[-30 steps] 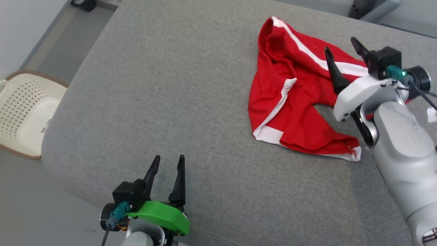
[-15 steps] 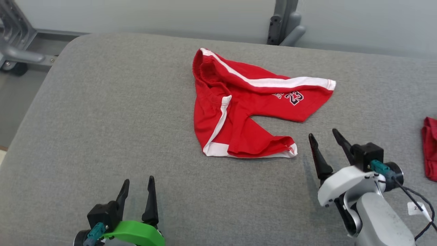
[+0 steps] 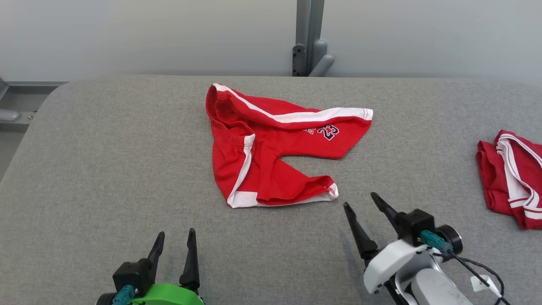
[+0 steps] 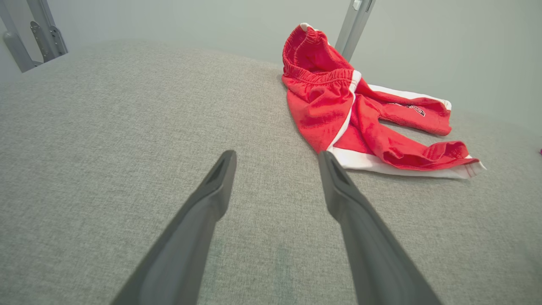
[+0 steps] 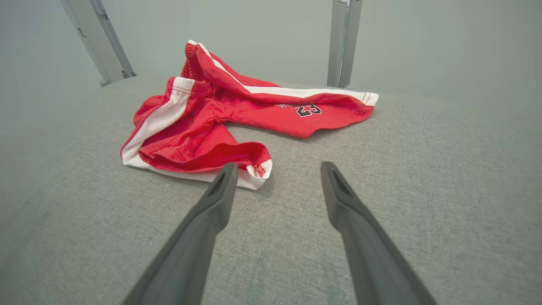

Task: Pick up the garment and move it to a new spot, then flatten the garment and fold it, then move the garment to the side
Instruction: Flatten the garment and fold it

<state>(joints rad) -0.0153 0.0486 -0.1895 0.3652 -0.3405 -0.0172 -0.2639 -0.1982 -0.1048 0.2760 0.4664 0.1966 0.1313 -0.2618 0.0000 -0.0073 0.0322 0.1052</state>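
R gripper (image 3: 360, 199) gaping nr rumpled red shorts (image 3: 271, 142).

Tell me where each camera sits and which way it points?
Head view: on the robot's head, looking down at red shorts on a gray padded table; open left gripper and right gripper at the bottom.
Left wrist view: on the left wrist, looking along its two fingers; shorts ahead, to the right.
Right wrist view: on the right wrist, looking along its two fingers; shorts ahead, to the left.
Shared: all three show the shorts and the post behind the table.
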